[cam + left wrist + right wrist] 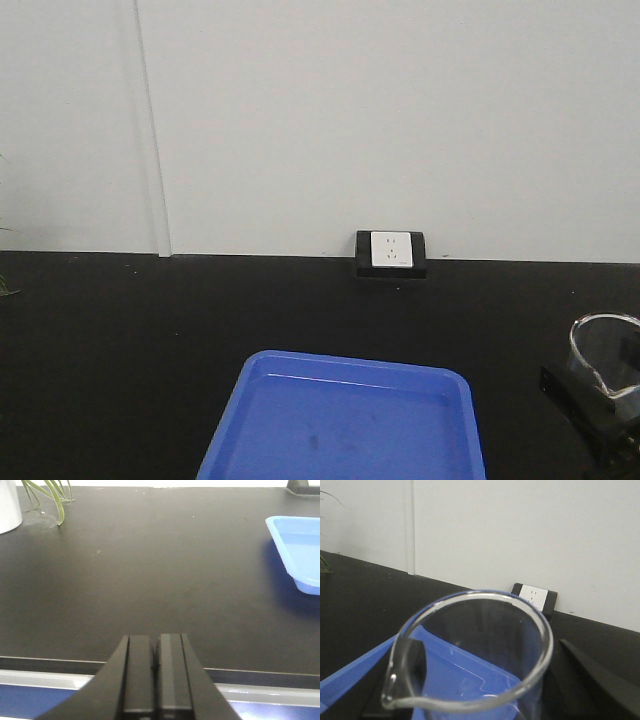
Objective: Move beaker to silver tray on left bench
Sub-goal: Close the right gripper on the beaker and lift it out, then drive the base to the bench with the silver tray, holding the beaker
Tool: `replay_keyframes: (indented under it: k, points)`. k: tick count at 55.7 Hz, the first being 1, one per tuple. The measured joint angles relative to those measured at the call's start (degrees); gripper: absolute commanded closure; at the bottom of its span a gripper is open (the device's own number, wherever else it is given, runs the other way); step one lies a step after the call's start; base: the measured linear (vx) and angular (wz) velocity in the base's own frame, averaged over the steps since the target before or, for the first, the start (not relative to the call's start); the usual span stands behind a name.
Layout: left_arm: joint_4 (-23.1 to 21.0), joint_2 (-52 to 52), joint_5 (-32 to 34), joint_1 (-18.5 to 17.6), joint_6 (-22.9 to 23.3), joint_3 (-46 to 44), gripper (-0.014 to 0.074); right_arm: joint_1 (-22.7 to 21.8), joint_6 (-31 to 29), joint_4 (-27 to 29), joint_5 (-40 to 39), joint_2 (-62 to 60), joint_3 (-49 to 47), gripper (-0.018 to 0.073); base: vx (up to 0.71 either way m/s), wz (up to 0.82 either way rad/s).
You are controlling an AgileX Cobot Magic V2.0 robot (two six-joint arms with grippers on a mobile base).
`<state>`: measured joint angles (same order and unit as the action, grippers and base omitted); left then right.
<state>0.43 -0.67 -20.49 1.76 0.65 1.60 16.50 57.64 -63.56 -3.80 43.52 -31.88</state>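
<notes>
The small clear glass beaker (604,352) is held by my right gripper (600,405) at the right edge of the front view, above the black bench (120,340). In the right wrist view the beaker's rim and pour spout (470,650) fill the frame, and my gripper (485,680) grips the glass with a dark finger (412,667) on the left and the other at right. My left gripper (156,672) is shut and empty, low over the bench's front edge. The silver tray is out of view.
A blue plastic tray (345,420) lies on the bench at front centre; it also shows in the left wrist view (300,545). A wall socket (391,253) sits at the back. A white pot (9,505) with a green plant (50,495) stands far left.
</notes>
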Motion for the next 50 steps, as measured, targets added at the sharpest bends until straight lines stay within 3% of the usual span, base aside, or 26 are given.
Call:
replay_keyframes:
  k: [50]
  points:
    - [0.00, 0.00, 0.00, 0.00, 0.00, 0.00, 0.0595, 0.00, 0.00, -0.19, 0.28, -0.08, 0.04, 0.0566, -0.03, 0.00]
